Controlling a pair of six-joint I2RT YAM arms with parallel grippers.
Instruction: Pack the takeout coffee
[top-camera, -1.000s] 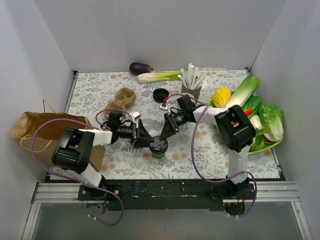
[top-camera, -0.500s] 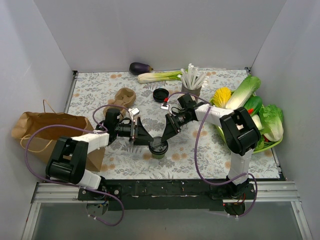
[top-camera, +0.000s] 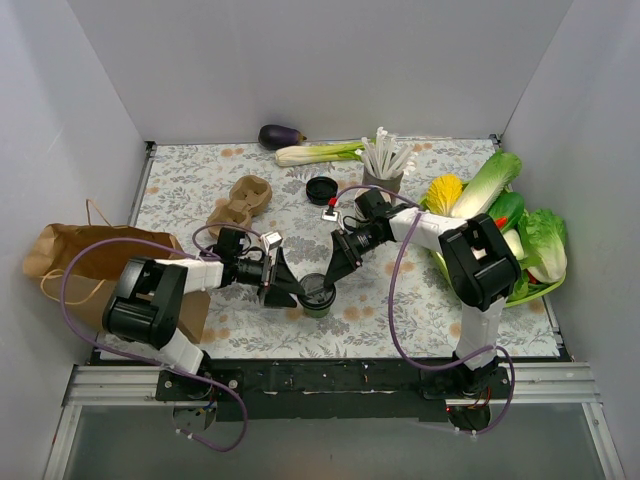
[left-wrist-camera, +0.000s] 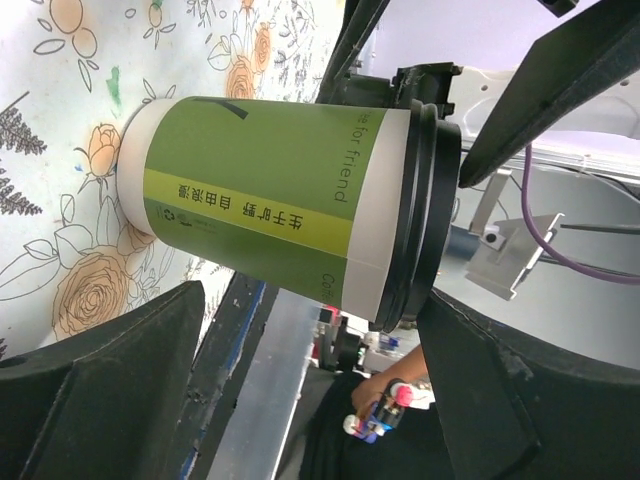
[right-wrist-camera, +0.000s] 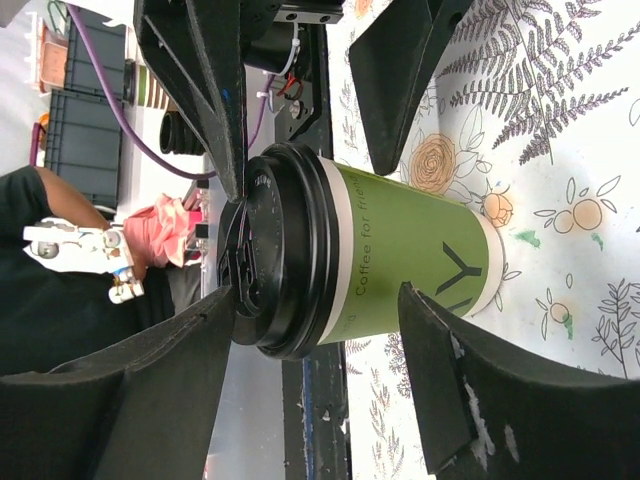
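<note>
The takeout coffee (top-camera: 318, 293) stood upright on the flower-printed desk (top-camera: 190, 180), near the front edge and about midway between the two arms. Its black lid sat on top, and its wall was mostly green, with a cream band under the lid and another at the foot. The left fingers (left-wrist-camera: 110, 390) came at it from the left, low over the desk. They were spread wide, with the cup beyond their tips and nothing in their hold. In the left wrist view, bare desk showed between one finger and the foot of the cup. The right fingers (right-wrist-camera: 500, 400) reached down from the far right, tilted toward the lid. They were also spread wide, with the cup beyond their tips, and held nothing. One of them lay very close to the lid's rim, and I could not tell whether it touched. A crumpled brown paper bag (top-camera: 100, 262) lay at the desk's left edge, well apart from the cup. Farther back were a cardboard cup carrier (top-camera: 240, 200) and a loose black lid (top-camera: 321, 189). Behind those were a holder of white sticks (top-camera: 383, 165), a leek (top-camera: 320, 153) and an eggplant (top-camera: 281, 136). Leafy vegetables (top-camera: 520, 230) were piled along the right side.
</note>
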